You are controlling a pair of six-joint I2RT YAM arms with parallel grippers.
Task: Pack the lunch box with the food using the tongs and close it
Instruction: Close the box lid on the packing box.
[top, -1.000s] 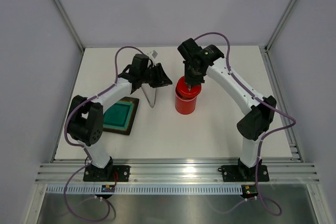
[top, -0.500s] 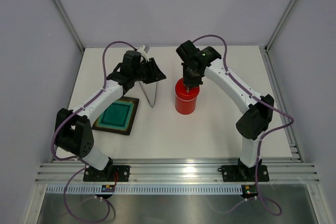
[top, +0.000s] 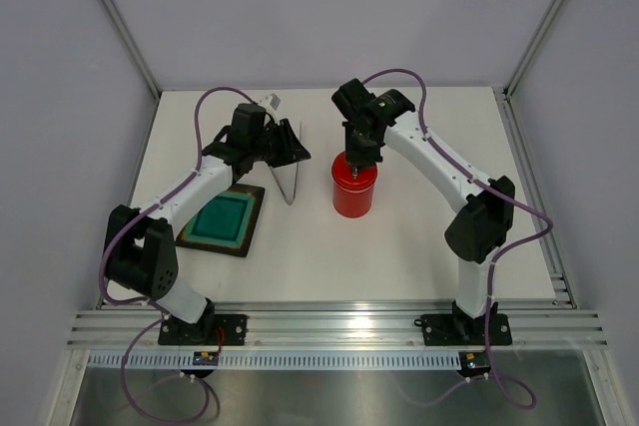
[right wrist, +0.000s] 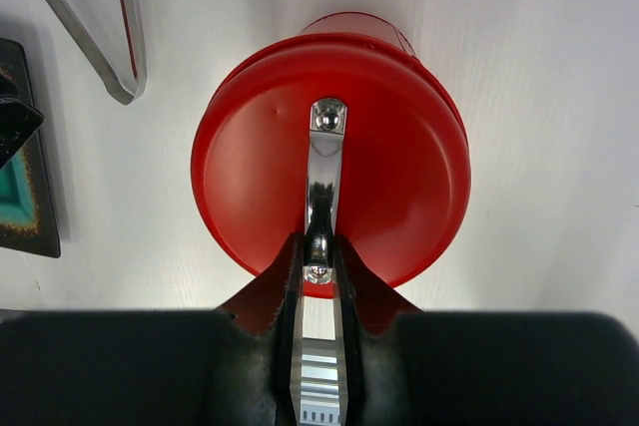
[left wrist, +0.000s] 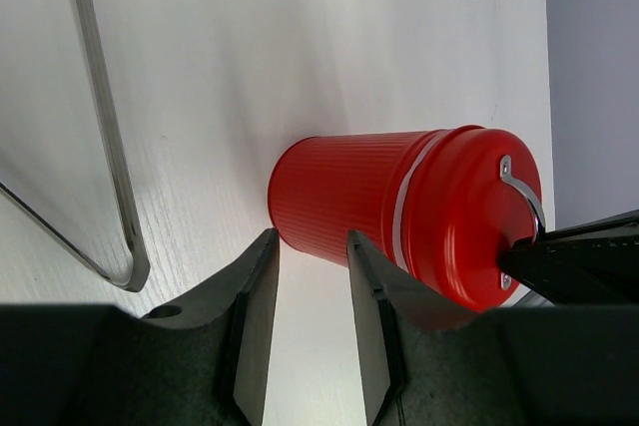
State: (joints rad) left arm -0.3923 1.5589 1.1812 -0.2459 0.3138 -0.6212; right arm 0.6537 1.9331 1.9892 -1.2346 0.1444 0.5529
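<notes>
The red lunch box [top: 353, 197] stands upright at mid-table with its flat red lid [right wrist: 399, 177] on top. My right gripper [right wrist: 318, 246] comes down from above and is shut on the lid's small silver handle [right wrist: 324, 177]. My left gripper [left wrist: 312, 241] hovers well above the table to the left of the canister [left wrist: 329, 207], open, with bare table between its fingers. The tongs [top: 288, 182] lie on the table between the left gripper and the tray, and their strip [left wrist: 110, 147] shows at the left of the left wrist view. The food is out of view.
A black square tray [top: 253, 216] with a teal mat lies left of the tongs, under the left forearm. Its corner [right wrist: 20, 187] shows at the left edge of the right wrist view. Metal rails line the table's near and right edges.
The left arm's elbow has swung out to the left and its gripper has drawn back slightly from the canister. The right gripper has stayed on the lid handle.
</notes>
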